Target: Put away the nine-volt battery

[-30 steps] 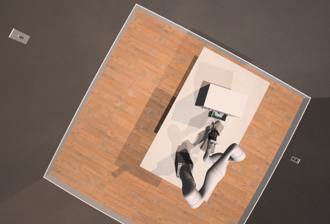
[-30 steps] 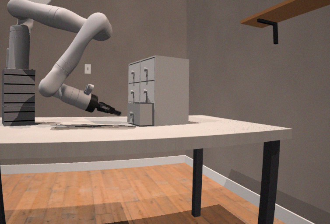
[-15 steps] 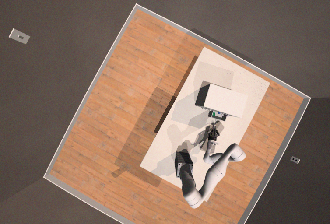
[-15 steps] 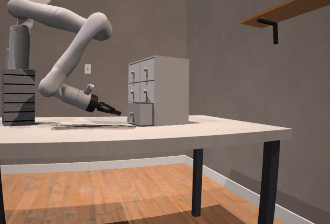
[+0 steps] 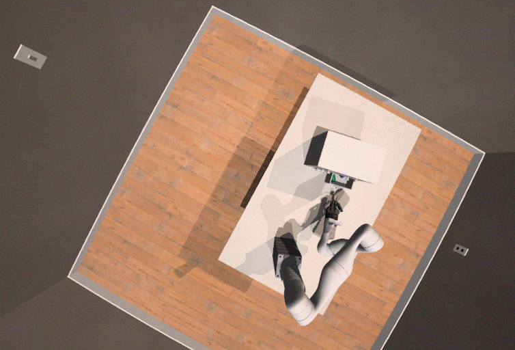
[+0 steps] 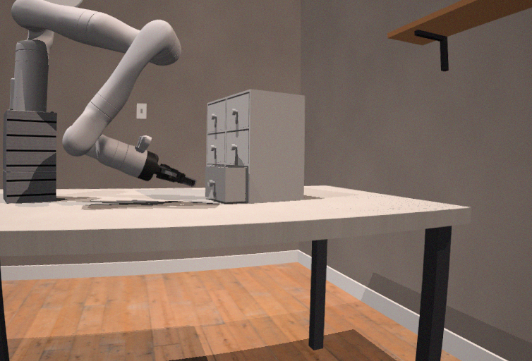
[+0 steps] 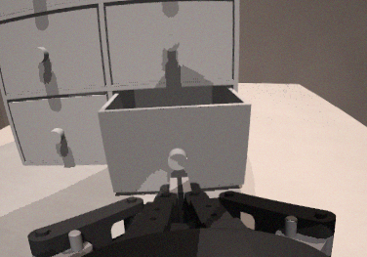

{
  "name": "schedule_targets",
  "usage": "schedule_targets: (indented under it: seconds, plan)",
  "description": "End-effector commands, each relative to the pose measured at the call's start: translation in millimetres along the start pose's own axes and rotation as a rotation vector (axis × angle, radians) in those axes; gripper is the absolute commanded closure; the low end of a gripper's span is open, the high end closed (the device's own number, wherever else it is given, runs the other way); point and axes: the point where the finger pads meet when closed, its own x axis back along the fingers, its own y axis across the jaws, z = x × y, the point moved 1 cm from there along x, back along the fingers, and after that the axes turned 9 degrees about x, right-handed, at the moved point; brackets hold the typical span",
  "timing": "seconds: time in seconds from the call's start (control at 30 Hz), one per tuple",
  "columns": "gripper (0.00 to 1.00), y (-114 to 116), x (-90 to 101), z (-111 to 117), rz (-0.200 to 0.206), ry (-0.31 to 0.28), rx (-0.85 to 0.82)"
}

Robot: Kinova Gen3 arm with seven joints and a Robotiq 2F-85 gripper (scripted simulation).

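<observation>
the hand (image 5: 334, 196) (image 6: 192, 182) (image 7: 180, 190) is clenched on nothing, near the knob (image 6: 211, 182) (image 7: 178, 158) of the open bottom drawer (image 5: 344, 185) (image 6: 235, 184) (image 7: 178, 138); green (image 5: 333, 178) and blue things (image 5: 341, 176) lie inside – i cannot tell where either battery is; the chest (image 5: 353, 154) (image 6: 276, 146) (image 7: 101, 45) stands behind.

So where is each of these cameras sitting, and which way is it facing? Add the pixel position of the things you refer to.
Top: high overhead, looking down on the table (image 5: 291, 129) and chest (image 5: 353, 154); the whole bent arm (image 5: 332, 271) shows.
Exterior: beside the table (image 6: 257, 219), looking across it at the chest (image 6: 276, 146) from the side; arm (image 6: 120, 77) and tool (image 6: 192, 182) show.
Wrist: on the arm's end, facing the chest's drawer fronts (image 7: 171, 35); only the tool (image 7: 180, 190) shows.
Top and wrist both see into the pulled-out drawer (image 5: 343, 184) (image 7: 176, 133).
</observation>
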Motion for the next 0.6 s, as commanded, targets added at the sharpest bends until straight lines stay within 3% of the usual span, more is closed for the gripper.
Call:
schedule_targets:
  seconds: [0.0, 0.57]
  plan:
    - [1.00, 0.5, -0.2, 0.8, 0.000, 0.001, 0.001]
    - [1.00, 0.5, -0.6, 0.9, 0.000, 0.001, 0.001]
